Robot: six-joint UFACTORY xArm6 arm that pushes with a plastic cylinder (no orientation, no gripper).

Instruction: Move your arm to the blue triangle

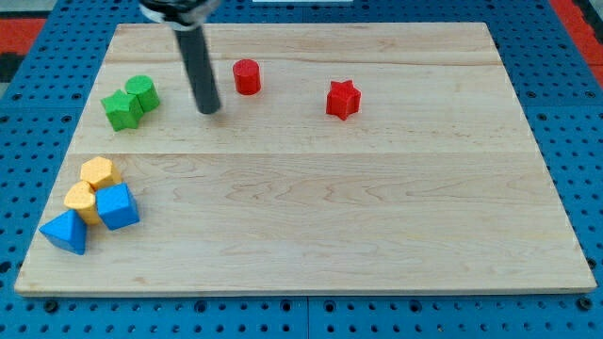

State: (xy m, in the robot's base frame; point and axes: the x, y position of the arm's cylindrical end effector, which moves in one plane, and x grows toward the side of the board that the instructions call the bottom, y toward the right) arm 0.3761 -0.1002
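Observation:
The blue triangle (65,232) lies at the view's bottom left of the wooden board (330,217). A blue cube (118,206) sits just to its upper right, touching two yellow blocks (97,172) (81,199). My tip (208,109) is on the board in the upper left part, far above and to the right of the blue triangle. It stands between the green blocks and the red cylinder (247,76), touching neither.
A green star-like block (122,109) and a green cylinder (142,92) touch each other left of my tip. A red star (344,99) lies right of the red cylinder. A blue pegboard (575,113) surrounds the board.

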